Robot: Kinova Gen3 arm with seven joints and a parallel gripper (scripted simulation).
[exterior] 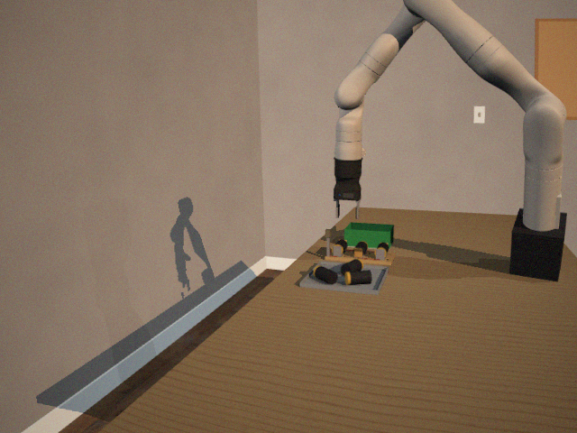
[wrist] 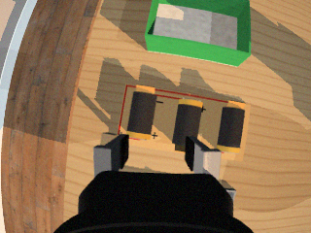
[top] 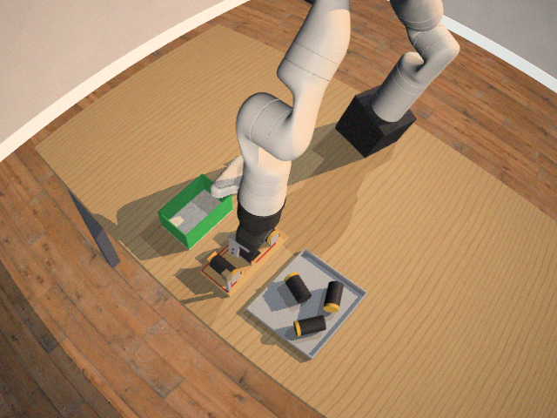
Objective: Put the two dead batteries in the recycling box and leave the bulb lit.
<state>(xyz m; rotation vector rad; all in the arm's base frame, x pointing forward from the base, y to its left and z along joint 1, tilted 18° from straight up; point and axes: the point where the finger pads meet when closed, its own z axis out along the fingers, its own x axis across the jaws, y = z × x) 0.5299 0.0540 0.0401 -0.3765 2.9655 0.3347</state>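
Observation:
My gripper point(top: 243, 253) point(exterior: 347, 216) point(wrist: 156, 147) is open and empty, above the battery holder. The wooden holder point(wrist: 246, 114) has a red outline and carries three black batteries with orange ends: left point(wrist: 142, 113), middle point(wrist: 188, 121) and right point(wrist: 231, 127). In the wrist view my fingers appear just below the left and middle ones. The grey tray point(top: 270, 310) point(exterior: 340, 290) holds three more lying batteries point(top: 298, 287) point(top: 333, 294) point(top: 310, 326). The green recycling box point(top: 209, 229) point(exterior: 368, 235) point(wrist: 194, 53) stands upright on the table with no battery visible inside. I cannot make out whether the bulb is lit.
A thin upright post point(exterior: 327, 245) stands at the holder's end. The box is close behind the holder, and the tray is close in front of it. The arm's black base point(top: 373, 125) point(exterior: 538, 246) stands farther off on the table. A dark slab point(top: 97, 229) shows at the table's left edge.

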